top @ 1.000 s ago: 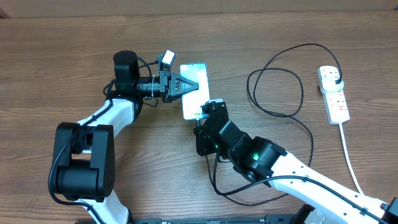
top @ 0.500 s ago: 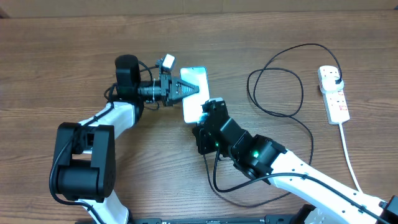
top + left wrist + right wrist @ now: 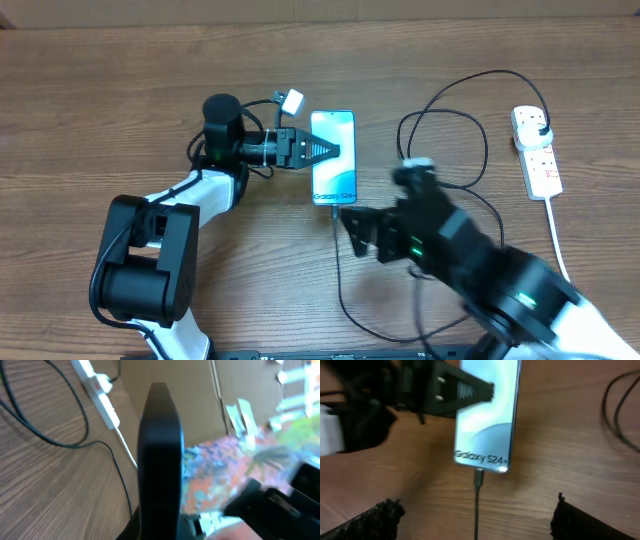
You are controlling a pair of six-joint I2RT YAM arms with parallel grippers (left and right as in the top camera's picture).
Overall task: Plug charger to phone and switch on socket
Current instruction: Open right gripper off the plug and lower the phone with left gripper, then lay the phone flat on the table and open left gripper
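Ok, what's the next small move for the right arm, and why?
I'd probably swing the right gripper over toward the socket to switch it on. Its fingers are open and off the charger, whose tip appears seated in the bottom edge of the phone, and the plug already sits in the socket. The left gripper holds the phone up.

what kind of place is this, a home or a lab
Probably a robotics lab bench rather than a home: a left arm and a right arm work at a wood-grain table, with a phone and a socket.
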